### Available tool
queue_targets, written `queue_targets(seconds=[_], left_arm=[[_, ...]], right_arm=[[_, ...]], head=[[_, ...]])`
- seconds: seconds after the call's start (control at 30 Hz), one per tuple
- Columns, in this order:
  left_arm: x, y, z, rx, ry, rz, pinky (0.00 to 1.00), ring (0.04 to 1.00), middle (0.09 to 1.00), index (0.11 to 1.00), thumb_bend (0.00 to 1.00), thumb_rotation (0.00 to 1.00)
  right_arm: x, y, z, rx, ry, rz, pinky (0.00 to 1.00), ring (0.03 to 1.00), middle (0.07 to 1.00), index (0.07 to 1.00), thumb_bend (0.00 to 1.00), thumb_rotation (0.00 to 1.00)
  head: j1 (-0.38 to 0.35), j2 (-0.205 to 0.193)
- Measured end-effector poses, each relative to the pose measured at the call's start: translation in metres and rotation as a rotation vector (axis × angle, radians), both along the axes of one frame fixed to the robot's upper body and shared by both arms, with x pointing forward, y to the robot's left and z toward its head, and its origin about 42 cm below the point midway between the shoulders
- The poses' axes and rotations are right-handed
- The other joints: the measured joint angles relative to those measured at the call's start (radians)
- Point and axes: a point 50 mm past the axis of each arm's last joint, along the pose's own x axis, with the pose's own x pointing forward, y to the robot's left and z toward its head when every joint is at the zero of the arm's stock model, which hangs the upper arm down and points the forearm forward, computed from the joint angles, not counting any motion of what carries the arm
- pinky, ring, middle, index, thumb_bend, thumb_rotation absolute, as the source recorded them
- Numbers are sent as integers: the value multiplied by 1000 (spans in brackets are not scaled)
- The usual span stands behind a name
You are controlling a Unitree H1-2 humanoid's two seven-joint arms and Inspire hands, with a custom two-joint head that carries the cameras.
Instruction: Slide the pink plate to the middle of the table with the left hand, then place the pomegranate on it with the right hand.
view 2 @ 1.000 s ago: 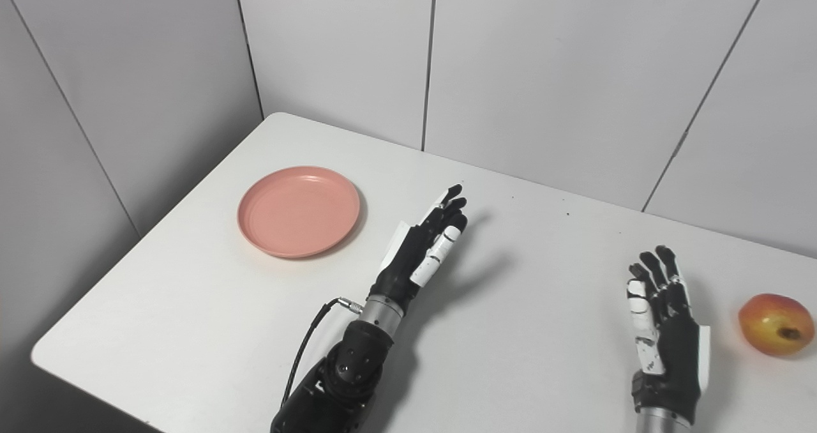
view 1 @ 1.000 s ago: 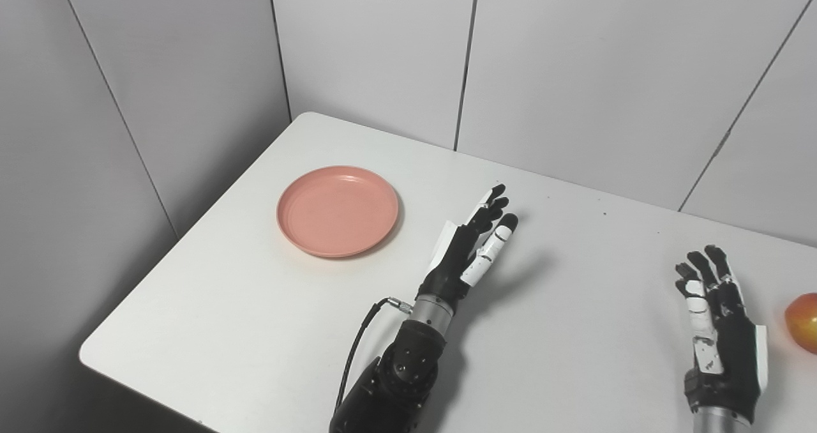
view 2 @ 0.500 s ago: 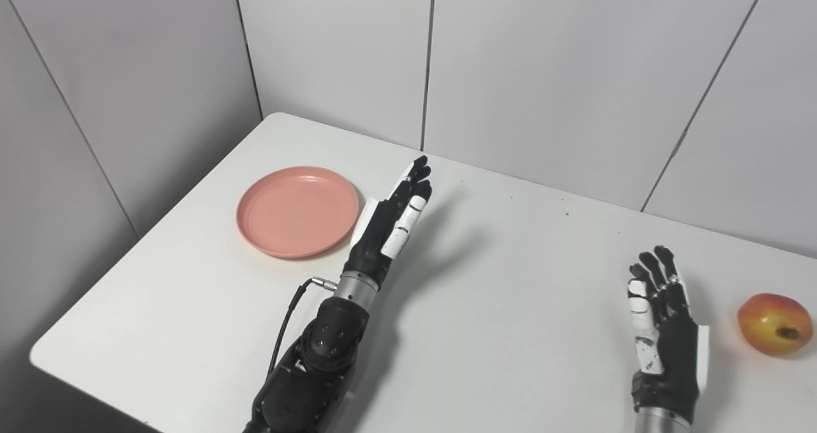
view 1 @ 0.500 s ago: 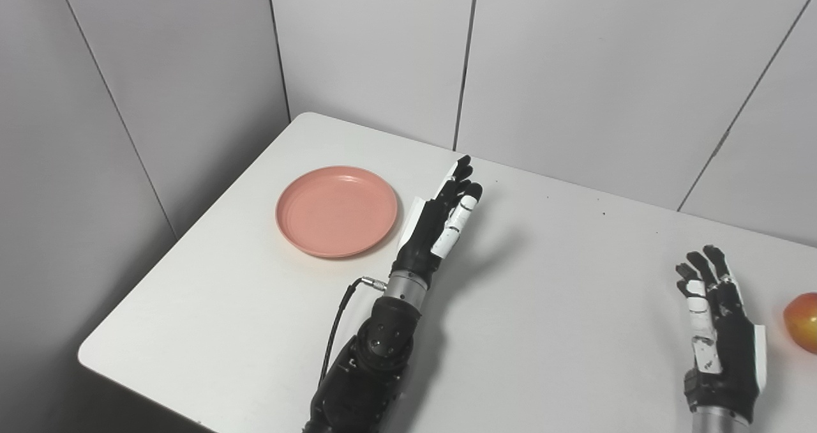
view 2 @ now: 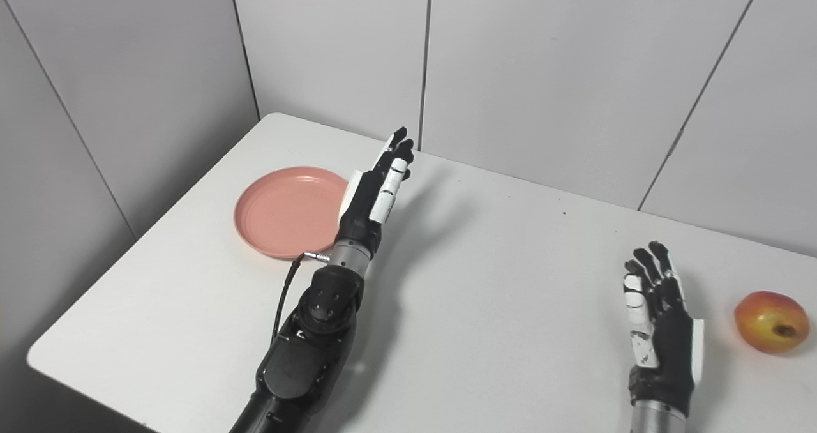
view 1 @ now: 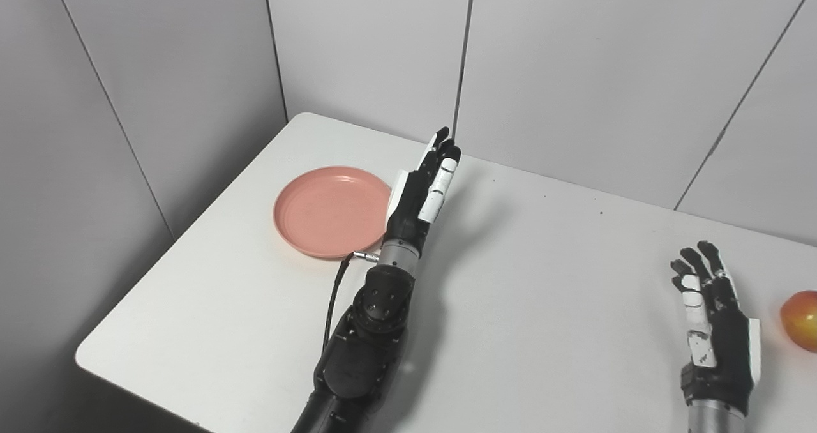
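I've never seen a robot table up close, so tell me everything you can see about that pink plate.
The pink plate is round and shallow, with a low raised rim and faint rings inside, a matte salmon pink that looks like plastic. It lies flat and empty on the white table, toward its far left corner. The left hand, open with fingers straight, stands at its right edge and hides a little of the rim; whether it touches the plate cannot be told.

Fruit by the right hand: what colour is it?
The fruit is red and yellow, clearest in the right eye view.
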Motion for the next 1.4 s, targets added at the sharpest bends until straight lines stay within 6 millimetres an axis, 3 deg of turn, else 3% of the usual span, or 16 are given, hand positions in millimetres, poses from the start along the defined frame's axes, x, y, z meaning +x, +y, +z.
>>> queue_targets(seconds=[0.37, 0.6, 0.8, 1.4], left_arm=[[3, 36, 6, 4, 10, 63, 885, 913, 936, 936, 506, 1000], [6, 45, 18, 9, -12, 84, 864, 884, 903, 903, 506, 1000], [6, 60, 20, 37, -10, 103, 893, 892, 905, 907, 543, 1000], [8, 104, 12, 60, 9, 181, 853, 876, 898, 890, 567, 1000]], right_arm=[[0, -1, 0, 15, -2, -3, 875, 846, 867, 889, 536, 775], [1, 0, -1, 13, 0, 0, 882, 848, 868, 892, 531, 785], [6, 1, 0, 15, -4, 9, 895, 854, 873, 894, 519, 784], [7, 1, 0, 8, -7, 5, 883, 852, 874, 898, 536, 801]], head=[[18, -11], [29, -12], [28, -25], [31, -23]])
